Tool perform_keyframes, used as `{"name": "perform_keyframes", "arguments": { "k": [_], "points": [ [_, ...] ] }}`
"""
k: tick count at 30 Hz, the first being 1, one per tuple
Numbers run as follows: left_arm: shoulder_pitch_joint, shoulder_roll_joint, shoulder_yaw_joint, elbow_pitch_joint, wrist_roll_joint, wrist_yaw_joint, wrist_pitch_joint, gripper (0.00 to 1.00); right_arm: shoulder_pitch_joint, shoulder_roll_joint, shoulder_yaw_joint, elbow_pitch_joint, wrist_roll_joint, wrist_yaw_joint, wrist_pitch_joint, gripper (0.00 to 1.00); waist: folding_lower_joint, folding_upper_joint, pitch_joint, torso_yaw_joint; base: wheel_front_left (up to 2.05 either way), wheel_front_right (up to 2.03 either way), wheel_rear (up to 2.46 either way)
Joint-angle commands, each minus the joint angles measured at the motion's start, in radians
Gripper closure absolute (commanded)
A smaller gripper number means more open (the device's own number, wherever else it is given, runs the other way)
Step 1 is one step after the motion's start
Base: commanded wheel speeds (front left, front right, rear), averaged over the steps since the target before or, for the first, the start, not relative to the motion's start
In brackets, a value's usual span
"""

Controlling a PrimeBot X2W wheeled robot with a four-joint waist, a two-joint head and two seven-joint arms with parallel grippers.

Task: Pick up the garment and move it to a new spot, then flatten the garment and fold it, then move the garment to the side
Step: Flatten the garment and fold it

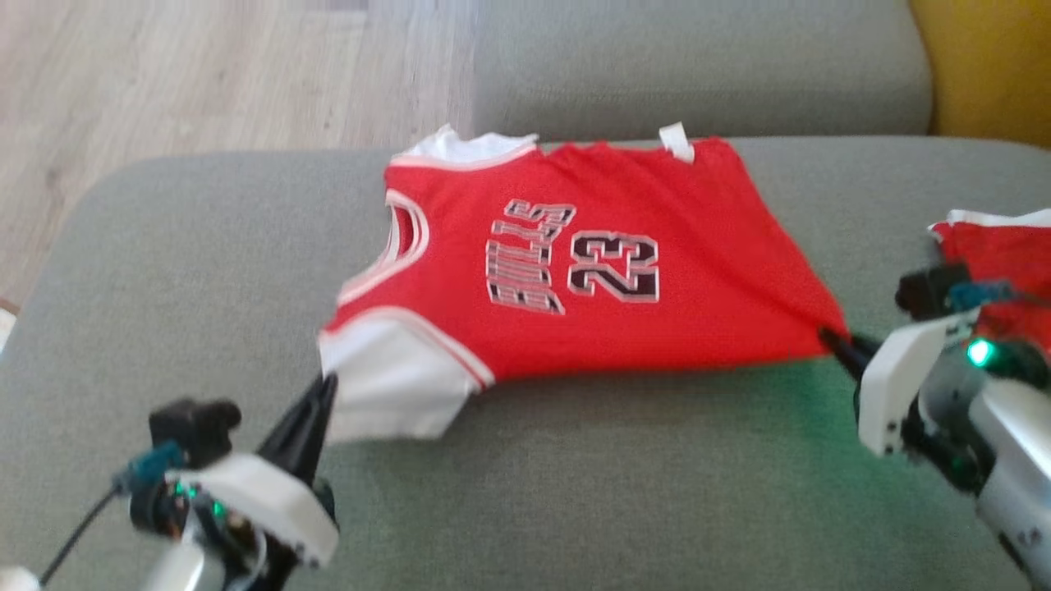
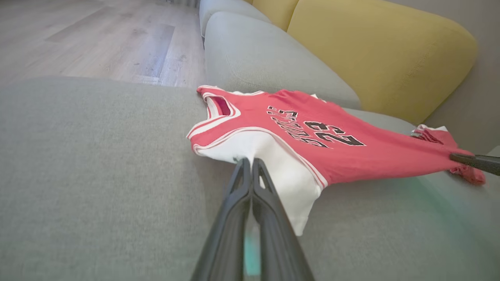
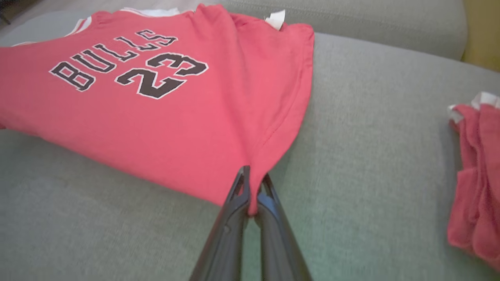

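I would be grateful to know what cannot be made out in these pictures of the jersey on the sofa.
Second red garment: the right wrist view's right edge cuts it off; in the head view the right arm covers part.
White label on the jersey: too small and blurred to read in the head view.
Jersey's underside: hidden against the sofa cushion.

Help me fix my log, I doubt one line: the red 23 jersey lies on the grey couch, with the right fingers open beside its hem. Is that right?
Not quite. The right fingers are shut on the hem of the jersey, not open beside it; the right wrist view shows red cloth pinched between them. The rest holds: the red 23 jersey lies on the grey couch.
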Motion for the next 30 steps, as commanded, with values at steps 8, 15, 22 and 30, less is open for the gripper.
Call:
{"name": "perform_keyframes", "arguments": {
  "k": [8,15,22,30],
  "points": [
    [0.104,0.078,0.033,-0.194,-0.043,0.043,0.089,1.00,0.107,-0.083,-0.019,-0.147,0.043,-0.001,0.075,1.00,0.0001,-0.0001,-0.032,-0.021,0.00,0.00,0.00],
    [0.096,0.086,0.055,-0.257,-0.049,0.073,0.102,1.00,0.131,-0.096,-0.091,-0.231,0.012,-0.001,0.113,1.00,0.0001,-0.0001,-0.013,-0.032,0.00,0.00,0.00],
    [-0.003,0.098,0.059,-0.200,-0.015,0.078,0.107,1.00,0.112,-0.060,-0.150,-0.256,-0.050,-0.001,0.161,1.00,0.0001,-0.0001,0.038,-0.041,0.00,0.00,0.00],
    [-0.154,0.117,0.049,-0.080,0.004,0.064,0.165,1.00,0.048,-0.011,-0.183,-0.233,-0.085,-0.001,0.235,1.00,0.0001,-0.0001,0.106,-0.047,0.00,0.00,0.00]
  ]
}}
